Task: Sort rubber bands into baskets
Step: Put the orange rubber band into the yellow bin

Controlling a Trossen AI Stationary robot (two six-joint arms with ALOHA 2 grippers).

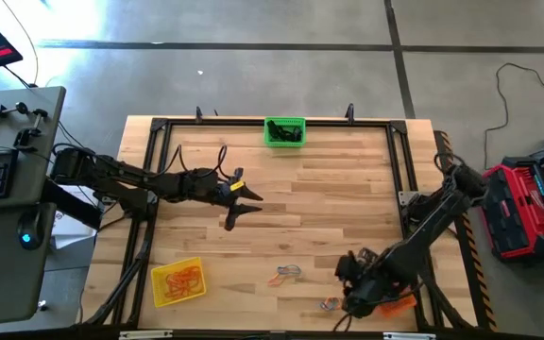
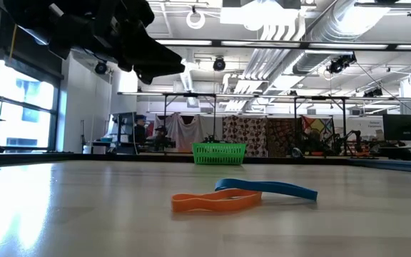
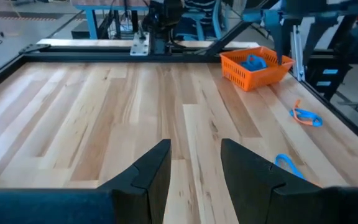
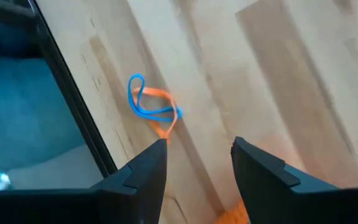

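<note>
Two tangles of rubber bands lie loose on the bench (image 1: 348, 179): an orange-and-blue pair (image 1: 286, 274) toward six o'clock in the overhead view, and a second orange-and-blue pair (image 1: 330, 303) near five o'clock, close to the front rail. Three baskets hold the sorted ones: the green basket (image 1: 284, 131) at twelve o'clock, the yellow basket (image 1: 177, 281) at seven, already holding orange bands, and the orange basket (image 3: 255, 66) at five, with blue bands in it, largely hidden under the right arm from above.

The right tool (image 4: 194, 158) hangs over the five o'clock pair, released, its jaws parted and empty. The left tool (image 1: 239, 200) waits at about nine o'clock, well above the wood, also released and empty.

The step in hand looks like picking one band from the five o'clock tangle. The two loops cross and touch, so the tool should come down over a stretch where only one colour lies. The free blue loop end is probably the cleanest spot. Close across the strand, not along it, and lift slowly so the other band slides off.

That tangle's long axis runs diagonally in the wrist view, blue loop at one end, orange tail at the other. The six o'clock pair lies flat, stretched roughly three to nine in the low view.
</note>
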